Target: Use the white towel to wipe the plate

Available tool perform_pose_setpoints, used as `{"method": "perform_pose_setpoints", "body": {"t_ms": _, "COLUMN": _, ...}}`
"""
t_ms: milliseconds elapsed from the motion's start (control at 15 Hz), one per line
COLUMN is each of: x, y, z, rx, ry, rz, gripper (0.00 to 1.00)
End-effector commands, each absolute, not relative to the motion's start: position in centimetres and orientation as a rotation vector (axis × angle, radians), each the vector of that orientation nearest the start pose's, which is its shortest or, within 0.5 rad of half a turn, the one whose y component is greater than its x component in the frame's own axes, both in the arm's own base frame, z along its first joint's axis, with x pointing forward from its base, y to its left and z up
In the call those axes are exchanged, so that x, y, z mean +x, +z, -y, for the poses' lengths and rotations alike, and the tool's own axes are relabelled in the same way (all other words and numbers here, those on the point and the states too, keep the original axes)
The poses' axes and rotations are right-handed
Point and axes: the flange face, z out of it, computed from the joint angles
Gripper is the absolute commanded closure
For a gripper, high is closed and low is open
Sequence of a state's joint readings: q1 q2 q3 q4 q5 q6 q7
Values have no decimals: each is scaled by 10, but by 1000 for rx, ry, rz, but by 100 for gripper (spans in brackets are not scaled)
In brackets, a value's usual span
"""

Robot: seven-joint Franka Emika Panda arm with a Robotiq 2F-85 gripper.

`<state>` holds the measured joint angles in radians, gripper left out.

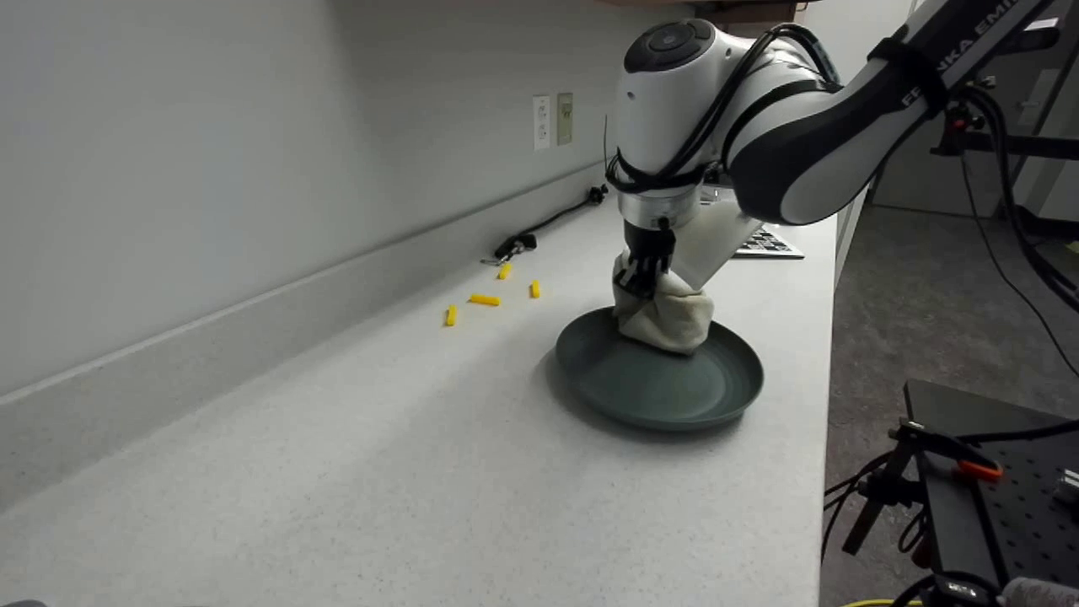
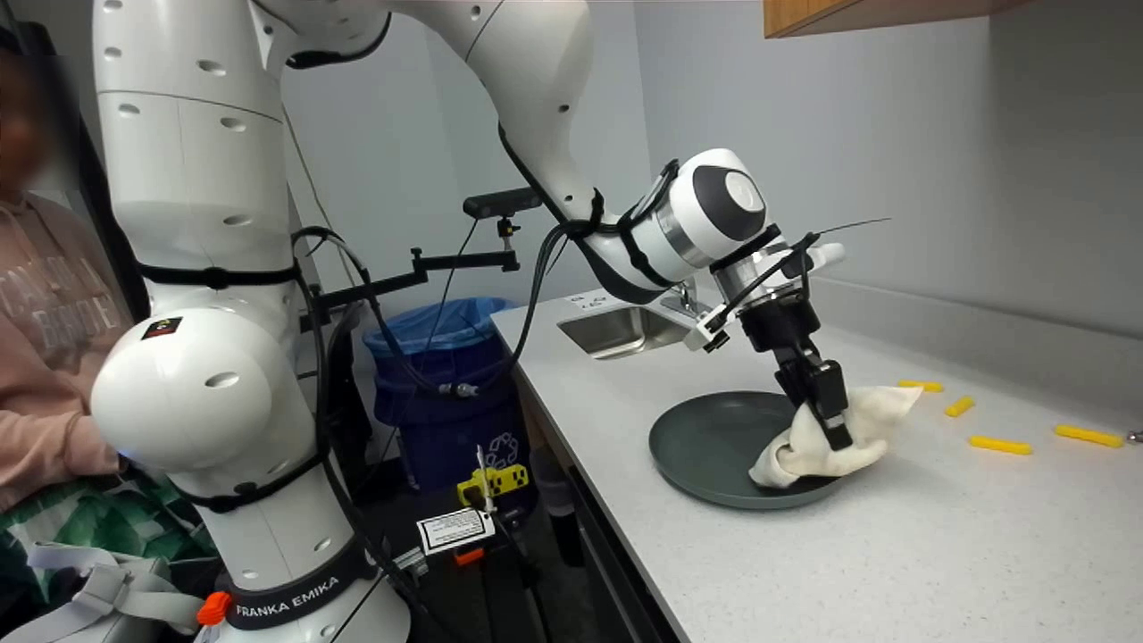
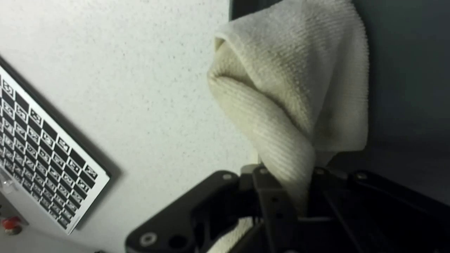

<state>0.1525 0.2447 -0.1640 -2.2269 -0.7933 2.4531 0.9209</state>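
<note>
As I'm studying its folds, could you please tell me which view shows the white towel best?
The wrist view: the white towel appears largest there, its ribbing and folds clear. Both exterior views show it smaller, held by the gripper partly over the plate.

"Your jaws?"
"My Robotiq gripper (image 3: pixel 291 175) slants down near the rim of the dark grey-green plate (image 2: pixel 705 442), jaws clamped on the white towel (image 3: pixel 299 63)."
"And the arm?"
"My Panda arm (image 2: pixel 536 98) is bent, wrist (image 2: pixel 719 201) above the plate."

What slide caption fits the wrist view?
Gripper holding the white towel partly over the plate, checkered board at left.
</note>
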Motion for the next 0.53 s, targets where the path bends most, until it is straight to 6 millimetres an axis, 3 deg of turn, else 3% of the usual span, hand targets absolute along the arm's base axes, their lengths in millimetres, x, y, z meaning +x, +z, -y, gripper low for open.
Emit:
{"method": "perform_pose_setpoints", "body": {"t_ms": 0, "x": 557, "y": 271, "z": -18, "rx": -3566, "ry": -523, "rz": -559, "gripper": 97}}
{"method": "perform_pose_setpoints", "body": {"t_ms": 333, "x": 548, "y": 263, "z": -69, "rx": -3394, "ry": -329, "rz": -486, "gripper": 97}}
{"method": "perform_pose_setpoints", "body": {"t_ms": 467, "x": 542, "y": 261, "z": -80, "rx": -3328, "ry": -199, "rz": -448, "gripper": 97}}
